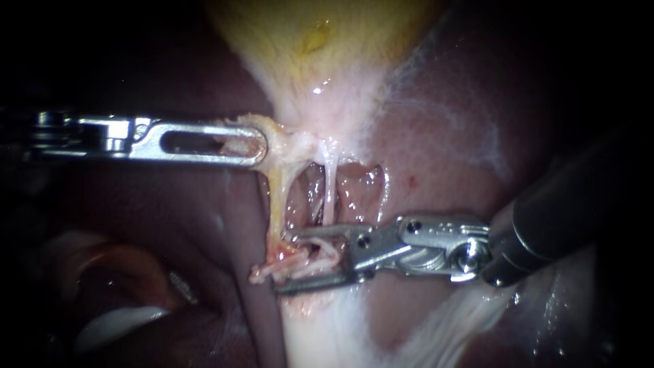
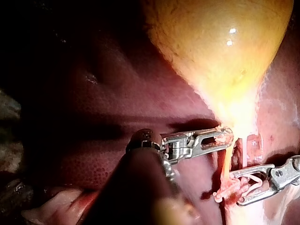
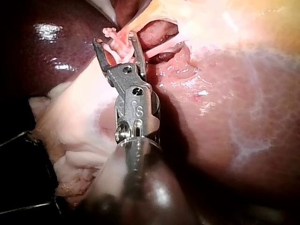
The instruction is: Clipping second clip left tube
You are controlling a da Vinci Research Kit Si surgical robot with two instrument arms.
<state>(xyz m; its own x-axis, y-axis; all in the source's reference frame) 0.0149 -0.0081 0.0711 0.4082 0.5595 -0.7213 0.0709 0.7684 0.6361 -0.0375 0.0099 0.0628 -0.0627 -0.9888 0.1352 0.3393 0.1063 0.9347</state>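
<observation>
Two instruments in view. My left instrument (image 1: 253,144): end effector closed, pinching the gallbladder (image 1: 320,41) at its neck. Two tubes run down from there. My right instrument (image 1: 286,262): end effector spread, straddling the left tube (image 1: 274,201) at its lower end. Right tube (image 1: 330,191) lies just beside. One liver (image 1: 443,136) underneath.

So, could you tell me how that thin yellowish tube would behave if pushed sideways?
Probably floppy: the tube is thin and seems taut only because the left tool holds tissue above it. Likely slippery: it glistens. Possibly fragile, being so slender.
</observation>
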